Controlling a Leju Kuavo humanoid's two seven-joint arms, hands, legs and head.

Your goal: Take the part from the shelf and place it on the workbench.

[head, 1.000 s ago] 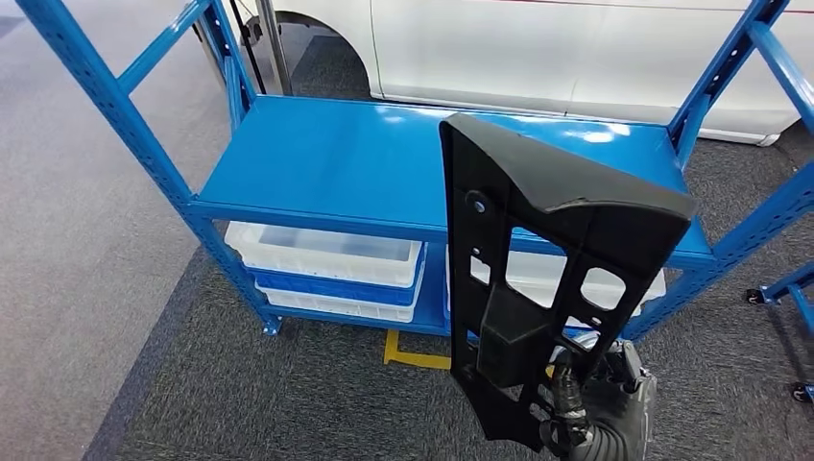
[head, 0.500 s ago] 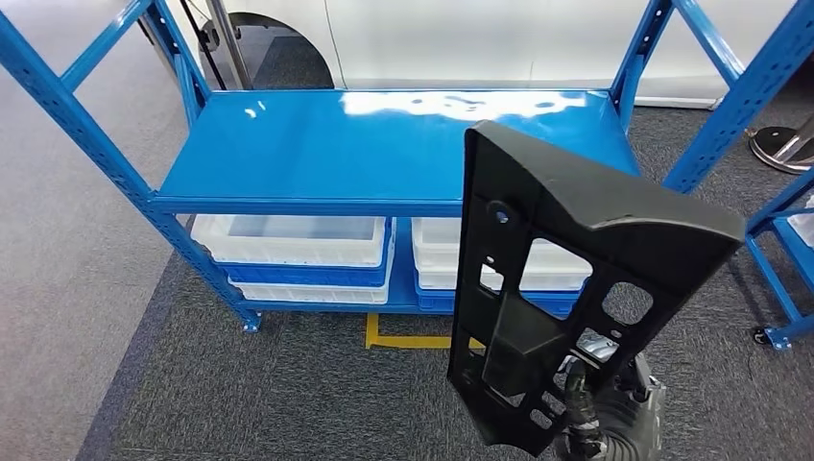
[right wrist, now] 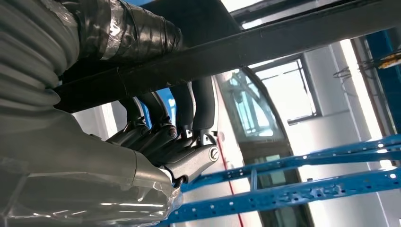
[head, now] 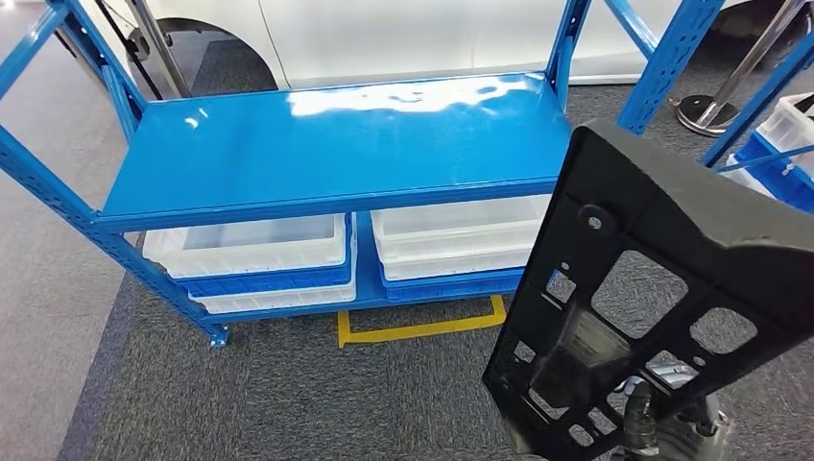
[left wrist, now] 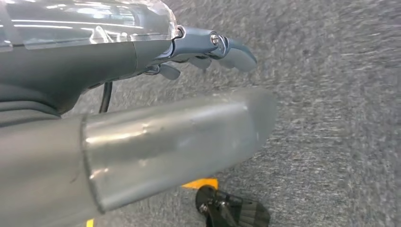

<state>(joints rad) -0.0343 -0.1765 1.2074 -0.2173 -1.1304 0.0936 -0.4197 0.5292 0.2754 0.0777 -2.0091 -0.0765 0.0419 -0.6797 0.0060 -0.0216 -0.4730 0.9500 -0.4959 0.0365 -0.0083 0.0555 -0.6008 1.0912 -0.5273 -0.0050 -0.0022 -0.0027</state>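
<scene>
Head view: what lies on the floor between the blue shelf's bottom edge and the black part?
A yellow tape mark on grey carpet, between the blue shelf and the black part.

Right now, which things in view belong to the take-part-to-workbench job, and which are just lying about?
Job:
- black part, off the shelf
- right hand, gripping the part's lower end
- blue shelf, its top board bare

Lying about:
- white bins on the shelf's lower level
- yellow floor tape
- white car behind the shelf
- stanchion base
</scene>
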